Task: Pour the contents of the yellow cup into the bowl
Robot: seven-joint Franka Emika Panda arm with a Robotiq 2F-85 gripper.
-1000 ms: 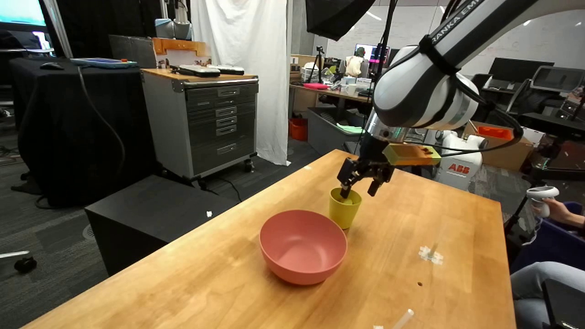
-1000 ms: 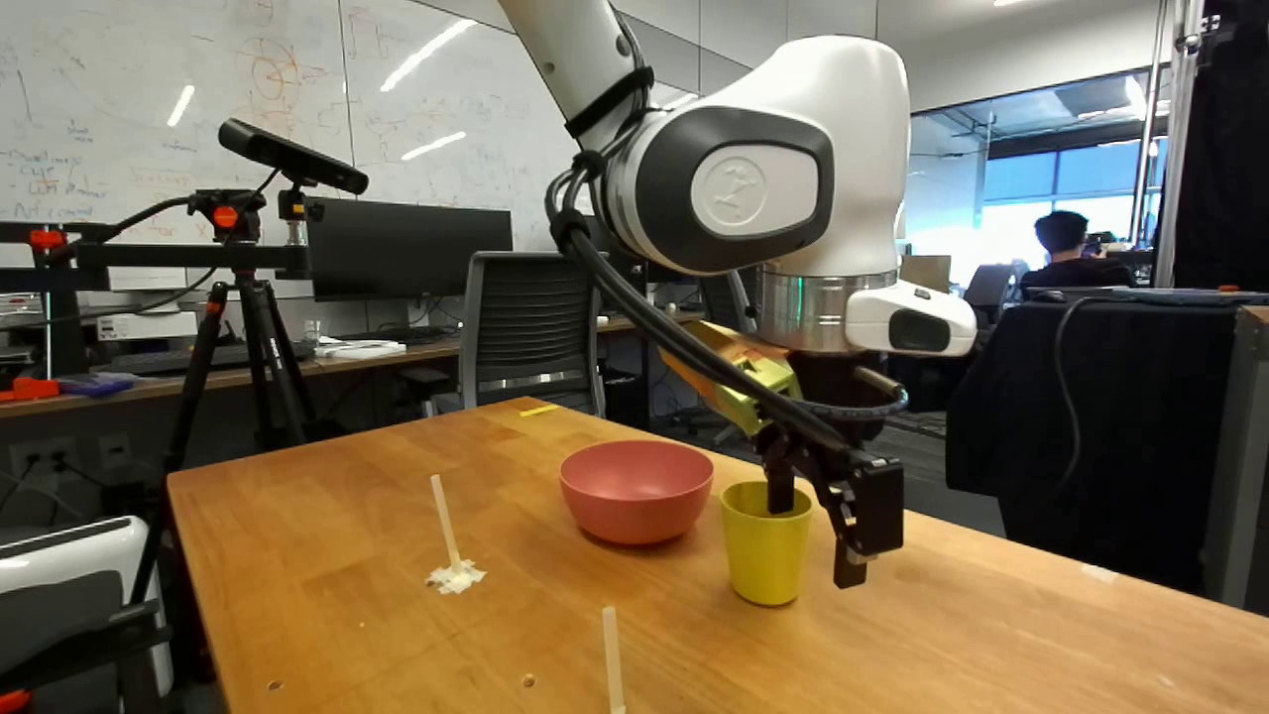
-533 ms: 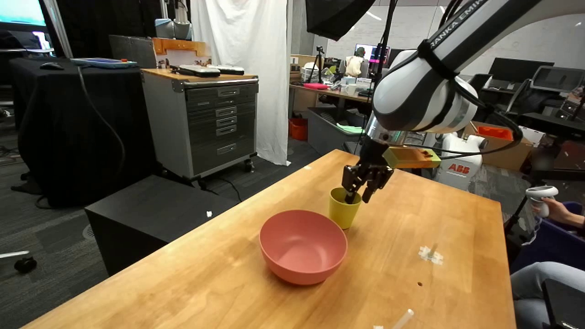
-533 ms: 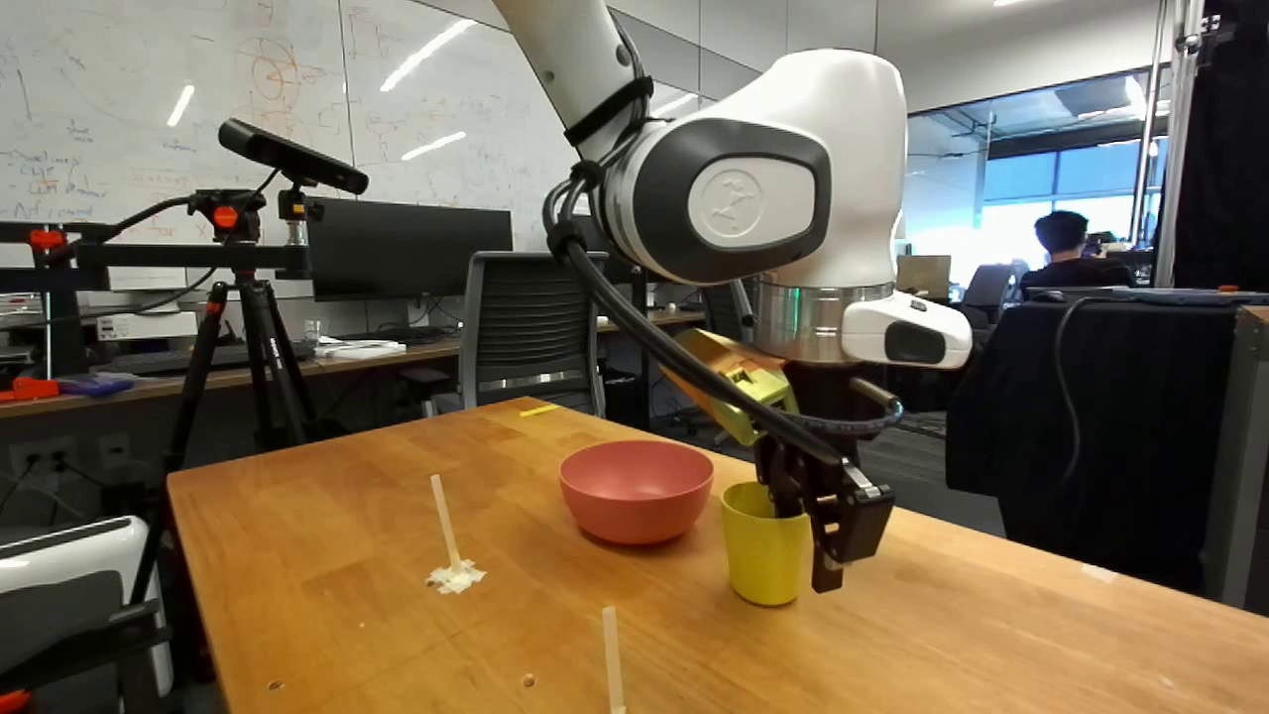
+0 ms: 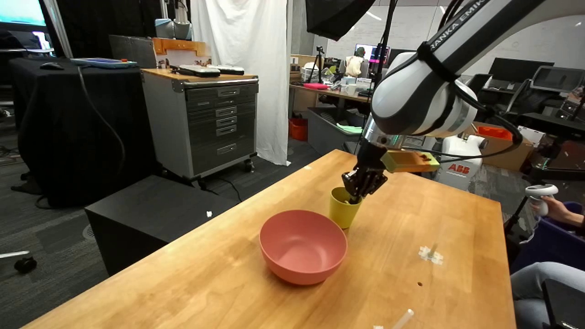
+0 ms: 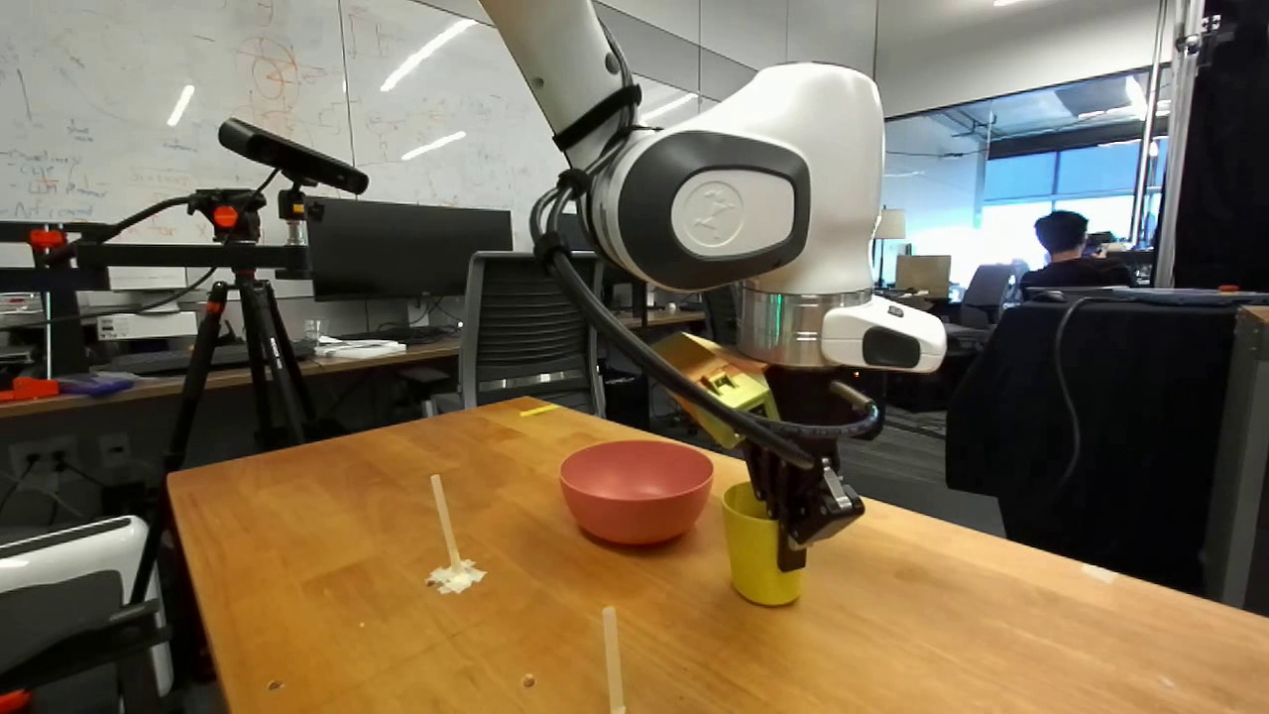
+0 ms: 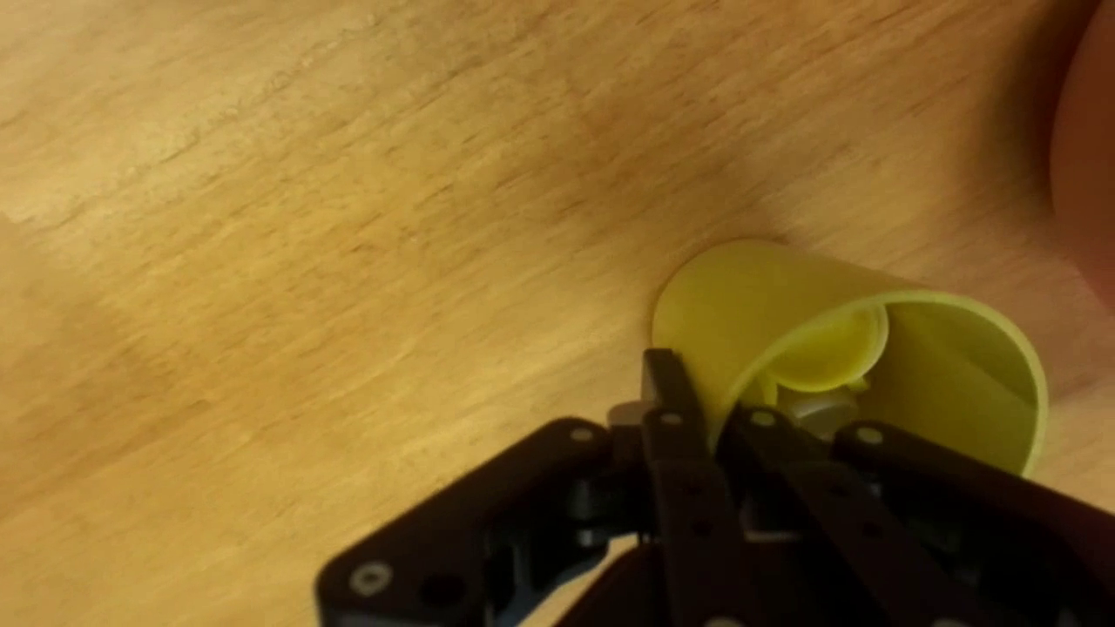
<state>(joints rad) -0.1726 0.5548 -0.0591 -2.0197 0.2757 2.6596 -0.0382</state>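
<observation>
The yellow cup (image 5: 343,214) stands upright on the wooden table, beside the bowl. My gripper (image 7: 710,414) is shut on the cup's wall, with one finger inside the rim and one of the fingers (image 7: 669,383) outside. In an exterior view the outer finger lies against the cup's side (image 6: 753,560). Inside the cup, the wrist view shows the contents: a yellow round piece (image 7: 827,353) and a whitish piece (image 7: 819,411), partly covered by my gripper. The salmon-pink bowl (image 5: 301,277) is wide, and I see nothing in it. Its edge (image 7: 1089,165) shows at the wrist view's right.
Two thin pale sticks, one (image 6: 446,521) taped down and one (image 6: 613,659) nearer the camera, rise from the table (image 6: 397,595). Several dark cables (image 6: 634,347) hang along the arm. A yellow-orange block (image 5: 410,161) is fixed at my wrist. The table's long edge runs close behind cup and bowl.
The jaws have gone from wide apart to shut on the cup's wall, one finger staying inside. The arm has come down a little. Cup and bowl stand almost where they were.
</observation>
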